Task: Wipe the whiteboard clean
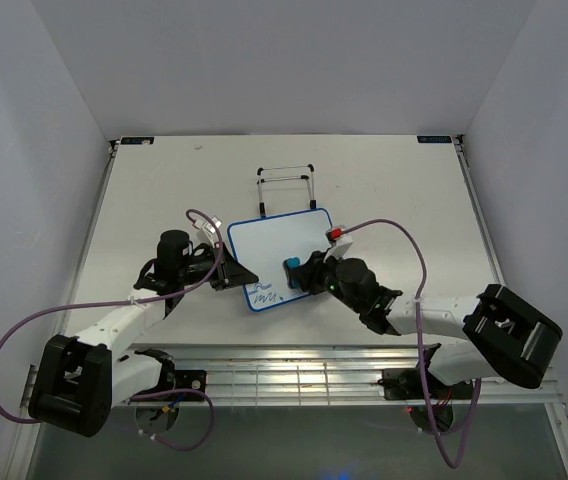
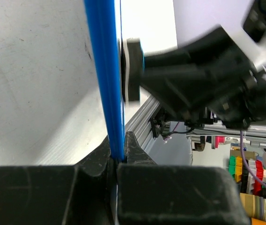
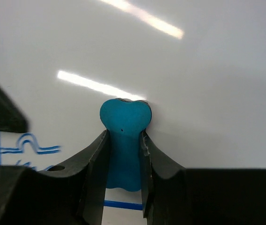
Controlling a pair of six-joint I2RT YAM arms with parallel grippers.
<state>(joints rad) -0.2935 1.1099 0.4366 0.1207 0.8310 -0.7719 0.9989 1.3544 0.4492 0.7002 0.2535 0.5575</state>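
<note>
The whiteboard [image 1: 276,248], white with a thin blue frame, lies tilted at the table's middle; blue handwriting [image 1: 265,293] shows near its front left corner. My left gripper [image 1: 226,272] is shut on the board's left edge; the left wrist view shows the blue frame [image 2: 106,84] pinched between the jaws [image 2: 117,157]. My right gripper [image 1: 298,276] is shut on the blue bone-shaped eraser [image 1: 291,271], which presses on the board. In the right wrist view the eraser [image 3: 123,140] sits between the fingers on the white surface, blue writing [image 3: 27,145] to its left.
A thin silver metal stand [image 1: 286,187] stands just behind the board. The table's metal rail front edge [image 1: 294,365] runs under both arms. Cables loop off each arm.
</note>
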